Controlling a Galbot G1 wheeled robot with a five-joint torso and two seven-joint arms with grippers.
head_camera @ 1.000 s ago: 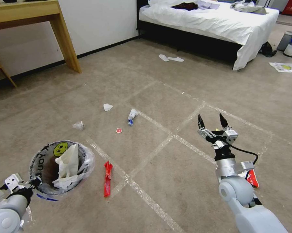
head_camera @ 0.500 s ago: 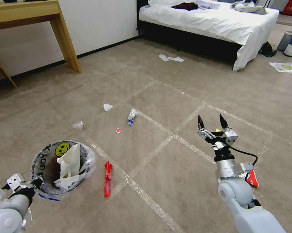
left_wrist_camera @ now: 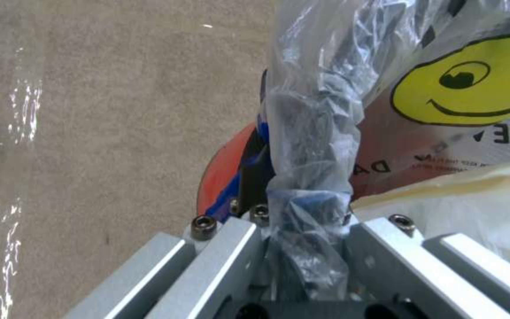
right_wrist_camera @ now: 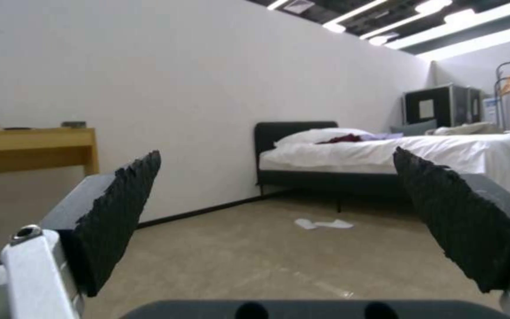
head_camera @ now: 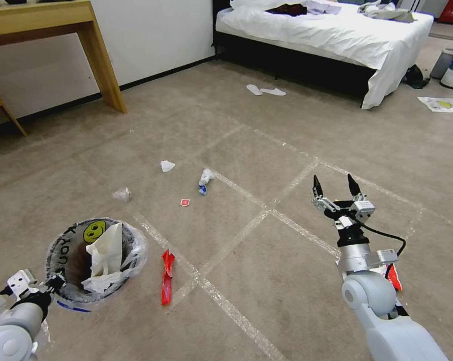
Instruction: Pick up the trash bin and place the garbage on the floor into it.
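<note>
Floor (head_camera: 266, 125): beige-brown carpet crossed by a grid of shiny clear tape strips, filling most of the head view.
Bed (head_camera: 336, 30): white bedding on a dark frame, at the far side of the room.
Counter (head_camera: 50, 25): wooden, against the wall at the far left.
Trash bin (head_camera: 93, 260): small and round, red body, black rim, clear crinkly liner with black lettering and a yellow smiley; near the robot on its left, with white crumpled paper (head_camera: 105, 253) standing up inside it.
Left tool (head_camera: 55, 283): at the near edge of the bin; in the left wrist view its metal parts are pressed together on the liner and rim (left_wrist_camera: 308, 208), pinching the bin.
Right tool (head_camera: 335, 184): raised above the floor on the robot's right, pointing away from the robot, its two black fingers (right_wrist_camera: 119, 212) spread wide apart, holding and touching nothing.
Long red wrapper (head_camera: 167, 276): flat on the floor just beside the bin.
Second red wrapper (head_camera: 394, 276): partly hidden behind the right arm.
White-and-blue wad (head_camera: 204, 180): on a tape strip, mid-floor.
White tissue (head_camera: 167, 166): beyond the wad.
Clear crumpled scrap (head_camera: 122, 194): beyond the bin.
Small red scrap (head_camera: 184, 202): near the wad.
</note>
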